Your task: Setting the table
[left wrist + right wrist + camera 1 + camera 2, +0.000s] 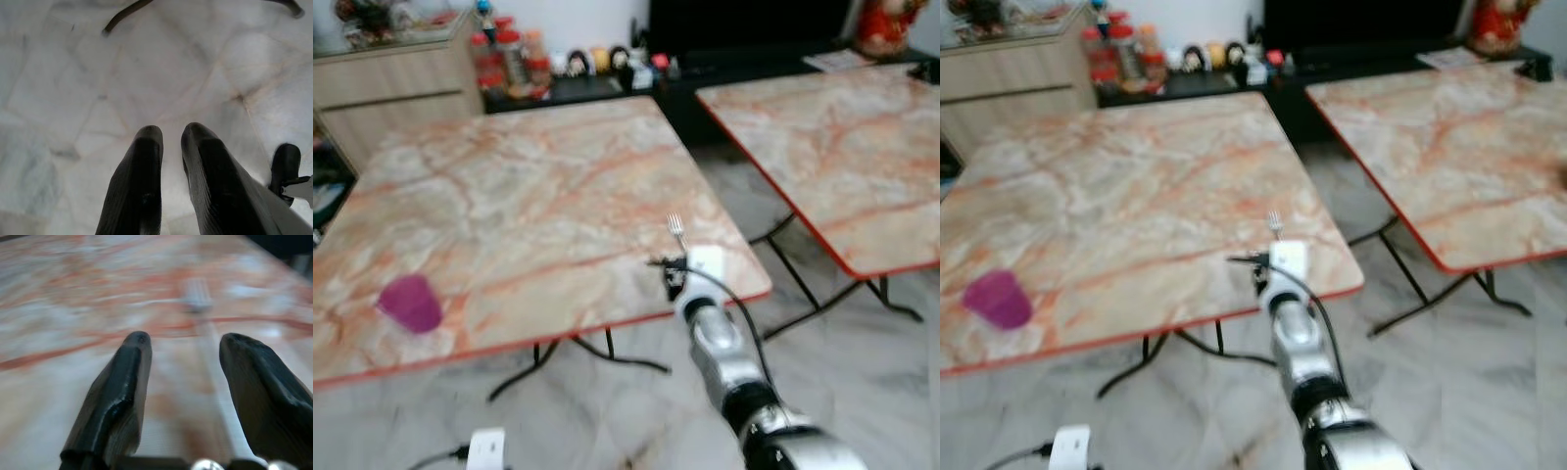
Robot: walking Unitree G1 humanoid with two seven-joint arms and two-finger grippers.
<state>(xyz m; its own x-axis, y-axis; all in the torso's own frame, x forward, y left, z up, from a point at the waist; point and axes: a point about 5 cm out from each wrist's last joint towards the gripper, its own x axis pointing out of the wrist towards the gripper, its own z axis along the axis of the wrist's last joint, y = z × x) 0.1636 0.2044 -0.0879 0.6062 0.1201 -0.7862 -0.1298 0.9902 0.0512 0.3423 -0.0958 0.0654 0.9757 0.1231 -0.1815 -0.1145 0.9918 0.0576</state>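
Silver fork [676,231] — flat, near table [509,206] edge

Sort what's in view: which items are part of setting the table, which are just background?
Task items:
- fork on the near table, by its corner
- purple cup on the same table
- right gripper, open, fingers either side of the fork

Background:
- second table
- bottles and figurines on the dark shelf
- left gripper, over the floor

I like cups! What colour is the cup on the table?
The cup is purple-pink, clearest in the left eye view.
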